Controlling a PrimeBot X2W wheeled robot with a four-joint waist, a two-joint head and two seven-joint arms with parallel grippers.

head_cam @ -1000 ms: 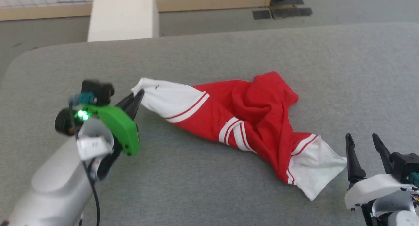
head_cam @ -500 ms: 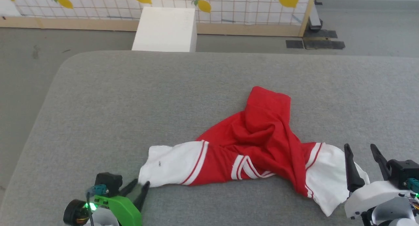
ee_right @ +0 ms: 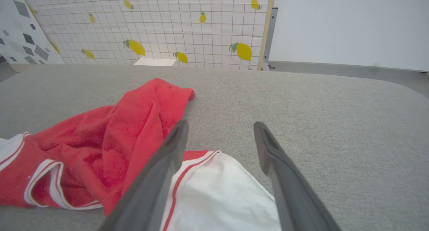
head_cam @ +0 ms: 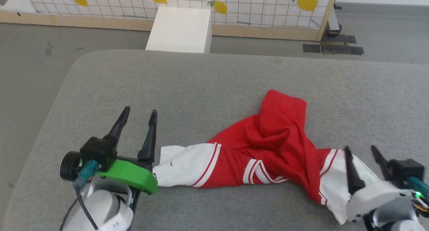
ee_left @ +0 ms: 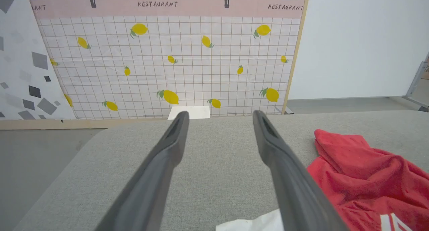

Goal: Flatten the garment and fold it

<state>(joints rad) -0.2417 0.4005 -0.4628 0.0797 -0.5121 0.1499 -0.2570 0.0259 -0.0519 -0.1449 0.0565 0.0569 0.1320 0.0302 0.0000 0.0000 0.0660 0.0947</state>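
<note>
The garment (head_cam: 268,147) lies crumpled on the grey table (head_cam: 201,83): a red body bunched in the middle, a white sleeve with red-striped trim stretched out to each side. My left gripper (head_cam: 140,111) stands open just left of the left sleeve (head_cam: 181,165), nothing between its fingers. In the left wrist view that gripper (ee_left: 220,114) points across bare table, with the garment (ee_left: 362,170) to the right. My right gripper (head_cam: 359,149) is open over the right sleeve (head_cam: 335,187). The right wrist view shows this gripper (ee_right: 221,124) open above the white sleeve (ee_right: 218,187).
A white box (head_cam: 181,30) stands on the floor beyond the table's far edge. Behind it runs a lemon-patterned partition (head_cam: 234,3). The table's rounded left corner (head_cam: 77,60) is well beyond my left arm. Dark mats (head_cam: 335,48) lie on the floor at the back right.
My left gripper has let go of the left sleeve's tip and opened wide; the sleeve now lies on the table. The head camera has shifted. The right gripper stays open.
</note>
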